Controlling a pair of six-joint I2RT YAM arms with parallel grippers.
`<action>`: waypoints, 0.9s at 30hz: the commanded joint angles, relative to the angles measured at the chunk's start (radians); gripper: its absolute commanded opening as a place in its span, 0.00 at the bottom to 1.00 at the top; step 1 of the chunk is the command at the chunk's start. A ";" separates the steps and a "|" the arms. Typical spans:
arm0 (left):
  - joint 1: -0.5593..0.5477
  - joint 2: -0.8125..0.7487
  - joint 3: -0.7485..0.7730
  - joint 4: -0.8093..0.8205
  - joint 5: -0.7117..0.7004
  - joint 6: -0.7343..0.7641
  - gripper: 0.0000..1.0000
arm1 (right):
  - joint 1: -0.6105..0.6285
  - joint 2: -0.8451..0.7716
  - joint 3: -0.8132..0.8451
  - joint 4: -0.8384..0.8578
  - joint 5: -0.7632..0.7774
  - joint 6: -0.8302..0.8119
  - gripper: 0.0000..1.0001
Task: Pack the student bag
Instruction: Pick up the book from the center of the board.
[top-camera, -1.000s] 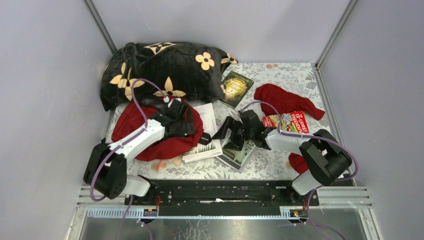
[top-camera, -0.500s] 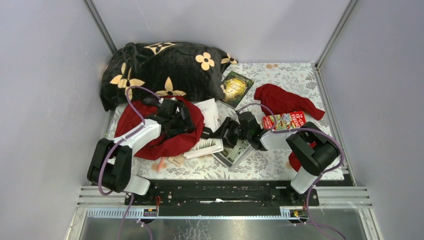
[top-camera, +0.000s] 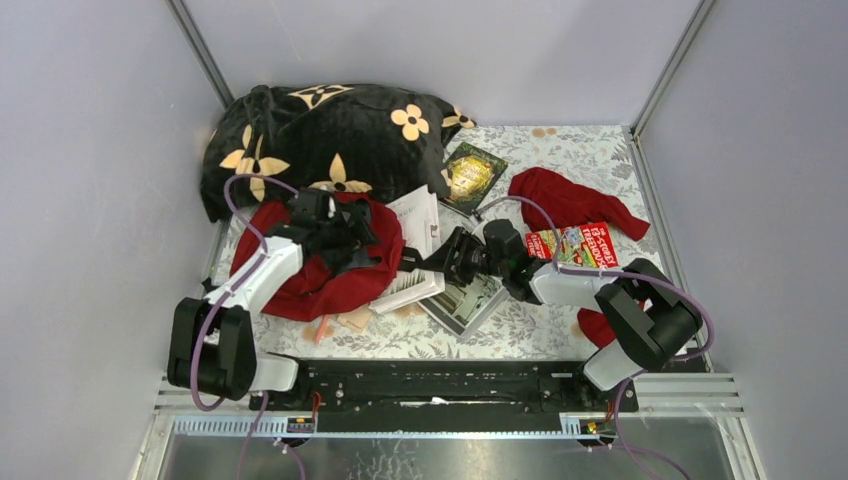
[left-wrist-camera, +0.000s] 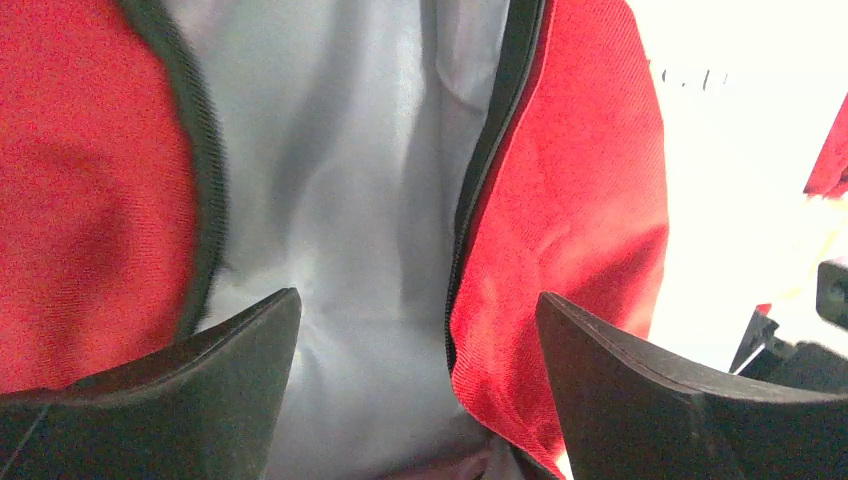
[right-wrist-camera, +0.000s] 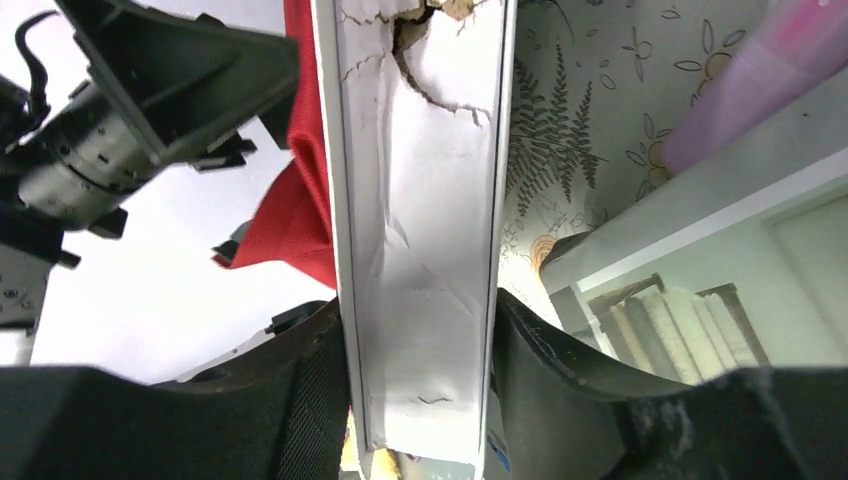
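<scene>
Hovering left gripper: jaws spread wide, nothing held, over the bag's unzipped mouth, grey lining showing.
student bag: left side of counter, just in front of black blanket.
white book: on edge, just right of bag.
right gripper: clamped on white book, one finger on each side.
</scene>
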 joint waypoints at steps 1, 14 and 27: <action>0.077 -0.039 0.058 -0.068 0.027 0.039 0.94 | 0.006 -0.095 0.056 -0.051 0.026 -0.076 0.57; 0.107 -0.008 0.013 -0.014 0.091 0.007 0.94 | 0.007 0.061 -0.063 0.328 -0.011 0.121 0.56; 0.128 0.073 0.046 0.002 0.098 0.033 0.94 | 0.002 -0.103 -0.121 0.250 0.027 0.027 0.59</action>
